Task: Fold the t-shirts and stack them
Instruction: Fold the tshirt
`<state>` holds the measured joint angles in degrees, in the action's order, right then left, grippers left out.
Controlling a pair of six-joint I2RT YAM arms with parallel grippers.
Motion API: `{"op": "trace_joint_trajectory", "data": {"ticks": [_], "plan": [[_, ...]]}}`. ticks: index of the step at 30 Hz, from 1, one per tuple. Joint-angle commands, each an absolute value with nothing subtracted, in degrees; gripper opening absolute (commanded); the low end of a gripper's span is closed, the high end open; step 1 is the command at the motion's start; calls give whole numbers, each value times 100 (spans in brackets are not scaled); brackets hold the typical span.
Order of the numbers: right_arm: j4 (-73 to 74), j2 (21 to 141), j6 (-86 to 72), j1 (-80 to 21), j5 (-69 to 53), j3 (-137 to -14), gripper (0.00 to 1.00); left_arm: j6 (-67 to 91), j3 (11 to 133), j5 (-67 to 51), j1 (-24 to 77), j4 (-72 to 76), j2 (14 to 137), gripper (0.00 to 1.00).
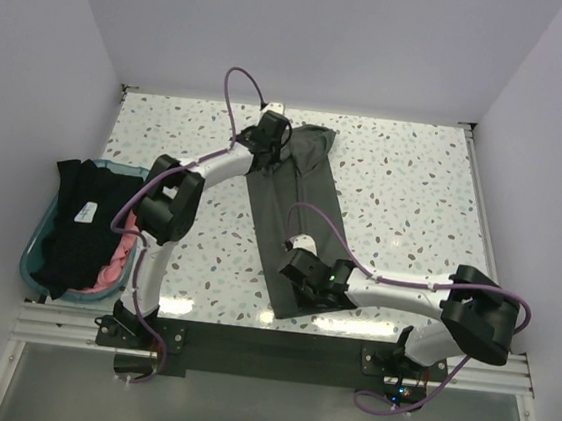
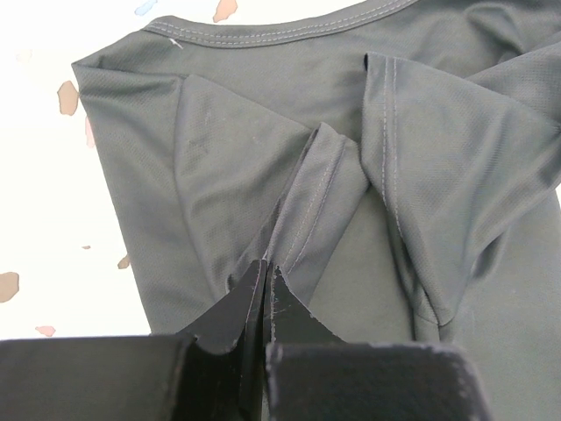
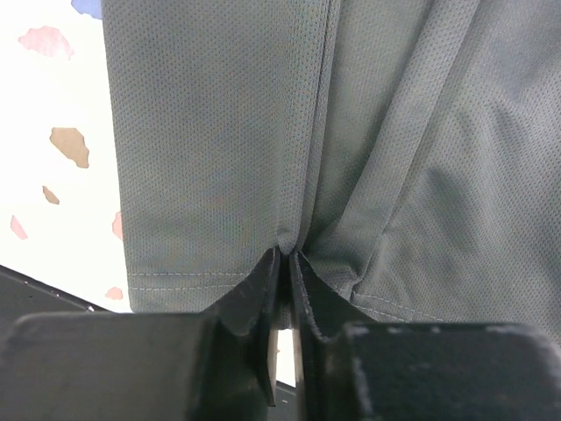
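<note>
The dark olive-green t-shirt (image 1: pixel 296 207) lies folded into a long narrow strip down the middle of the table, collar end at the back. My left gripper (image 1: pixel 271 141) is shut on a fold of it near the collar and sleeve (image 2: pixel 298 202). My right gripper (image 1: pixel 311 284) is shut on a pinch of the same shirt at its hem (image 3: pixel 228 167), by the table's near edge. The black t-shirt (image 1: pixel 78 224) and the pink t-shirt (image 1: pixel 115 258) lie bunched in the teal tub at the left.
The teal plastic tub (image 1: pixel 31 253) stands at the table's left edge. White walls close in the back and both sides. The speckled tabletop (image 1: pixel 413 194) stretches right of the shirt. A black rail (image 1: pixel 276 356) runs along the near edge.
</note>
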<state>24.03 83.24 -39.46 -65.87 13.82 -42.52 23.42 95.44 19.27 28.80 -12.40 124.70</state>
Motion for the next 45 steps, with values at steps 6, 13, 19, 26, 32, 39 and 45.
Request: {"op": "trace_joint_trajectory", "data": {"ticks": [6,13,19,26,32,39,45], "plan": [[2505,8139,-4096,-6732,1468,-4465,3,2426,9440,1925,2777,-818,12006,0],[2601,7902,-4236,-6785,1555,-4491,0,2522,9378,1899,2777,-747,11927,0],[2663,7647,-4456,-6829,1679,-4403,0,2610,9360,1802,2777,-677,11927,0],[2856,7436,-4860,-6926,2004,-4245,0,2795,9395,1670,2777,-598,11979,0],[3041,7374,-5220,-7013,2276,-4140,0,2997,9536,1547,2786,-615,12111,0],[3076,7216,-5546,-7110,2408,-3929,0,3217,9720,1301,2804,-589,12374,0],[3050,7233,-5695,-7207,2443,-3823,0,3322,9852,1222,2883,-545,12524,0]]}}
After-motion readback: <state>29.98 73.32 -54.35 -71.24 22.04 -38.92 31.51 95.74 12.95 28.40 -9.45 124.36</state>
